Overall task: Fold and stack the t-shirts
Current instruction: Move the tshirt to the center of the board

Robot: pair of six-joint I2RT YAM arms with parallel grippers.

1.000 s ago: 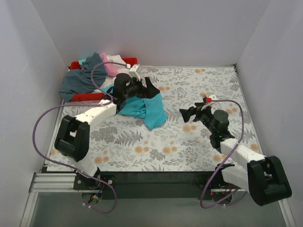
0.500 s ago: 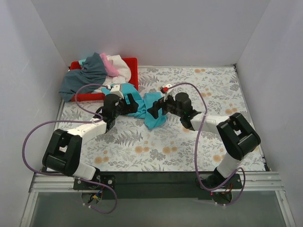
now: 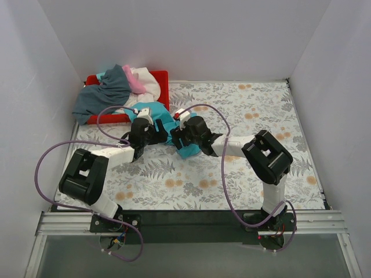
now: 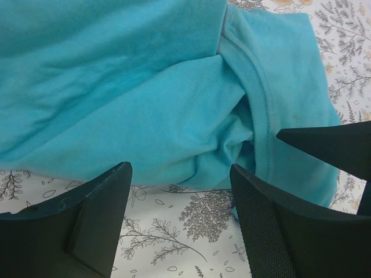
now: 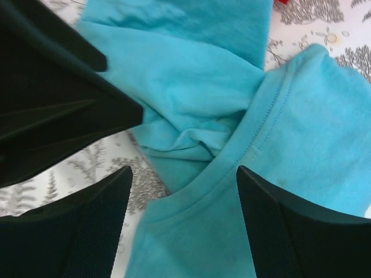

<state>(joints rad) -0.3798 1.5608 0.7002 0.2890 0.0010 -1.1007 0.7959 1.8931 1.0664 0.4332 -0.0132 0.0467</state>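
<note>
A crumpled turquoise t-shirt point(image 3: 168, 124) lies on the floral table, between both grippers. It fills the left wrist view point(image 4: 151, 87) and the right wrist view point(image 5: 232, 145). My left gripper point(image 3: 152, 132) is open, its jaws over bare table at the shirt's near edge. My right gripper point(image 3: 177, 136) is open, its jaws straddling the shirt's collar band point(image 5: 255, 139). The two grippers face each other closely. Slate grey point(image 3: 104, 91), white point(image 3: 149, 82) and pink point(image 3: 135, 82) shirts lie heaped at the back left.
A red plastic tray point(image 3: 162, 78) at the back left holds the heap of shirts. The grey shirt hangs over its left side. White walls close the table on three sides. The floral cloth point(image 3: 255, 116) covers the table.
My right arm has swung far left across the table to the turquoise shirt. My left gripper has moved down and slightly toward the near left.
</note>
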